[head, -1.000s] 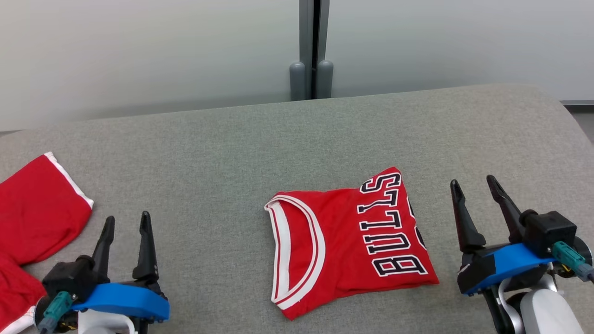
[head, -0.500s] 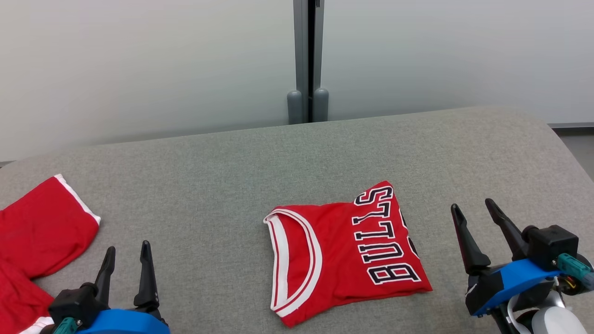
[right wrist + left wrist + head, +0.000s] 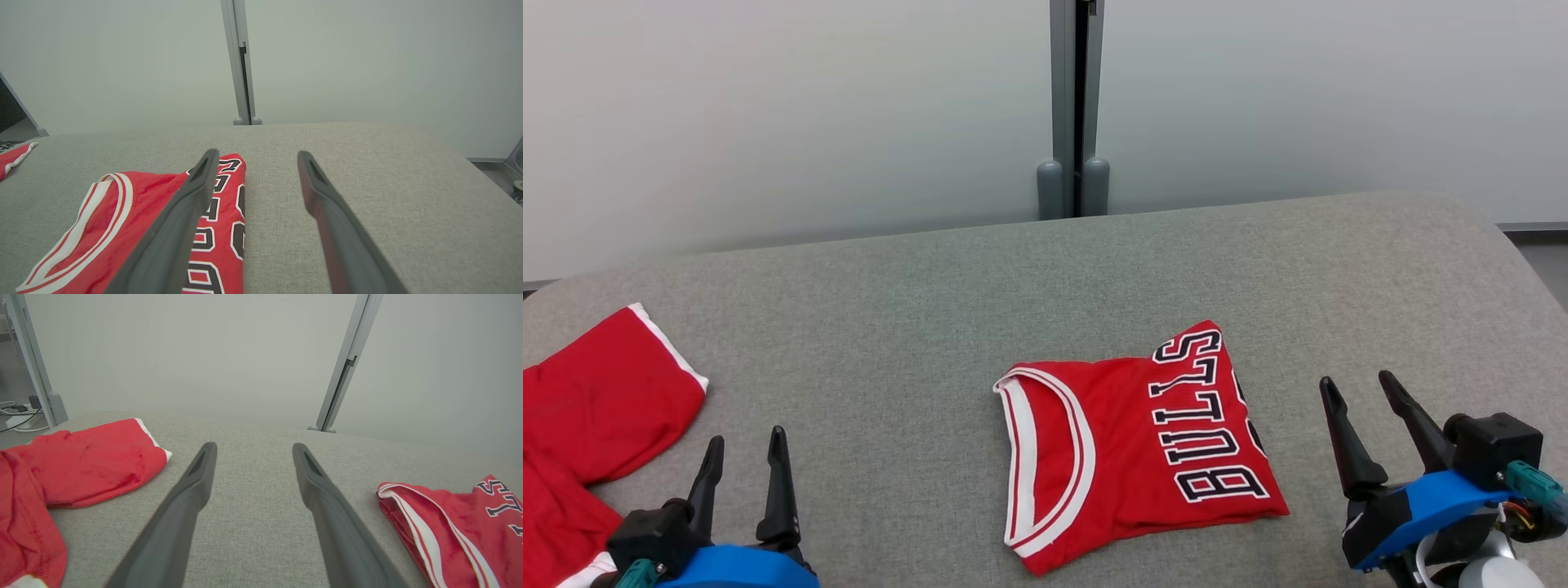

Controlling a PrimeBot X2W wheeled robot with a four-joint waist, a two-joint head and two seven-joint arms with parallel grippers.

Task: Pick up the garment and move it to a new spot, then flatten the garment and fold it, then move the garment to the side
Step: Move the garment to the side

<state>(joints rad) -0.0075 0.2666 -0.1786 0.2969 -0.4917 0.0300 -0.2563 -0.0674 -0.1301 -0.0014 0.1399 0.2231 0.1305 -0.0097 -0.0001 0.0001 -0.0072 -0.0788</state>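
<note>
Change since a second ago: the whole head view has shifted, so the camera has moved, not the goods; both grippers sit lower in that view than before; the garment lies as it did.

Item 1, jersey: red, folded into a rough rectangle, white-striped neckline toward the robot's left, "BULLS" lettering in black and white running along its right portion; lies flat on the desk, right of centre, between the two grippers; nothing touches it; seen also in the left wrist view and the right wrist view.

Item 2, left gripper: lower left, jaws parted and empty, over bare grey cloth; well apart from the jersey.

Item 3, right gripper: lower right, jaws parted and empty, just beside the jersey's lettered edge; it hangs above the desk.

Item 4, second red garment: white-trimmed, rumpled, at the desk's far left edge.

Item 5, backdrop: pale wall panels joined by a grey post behind the desk.
</note>
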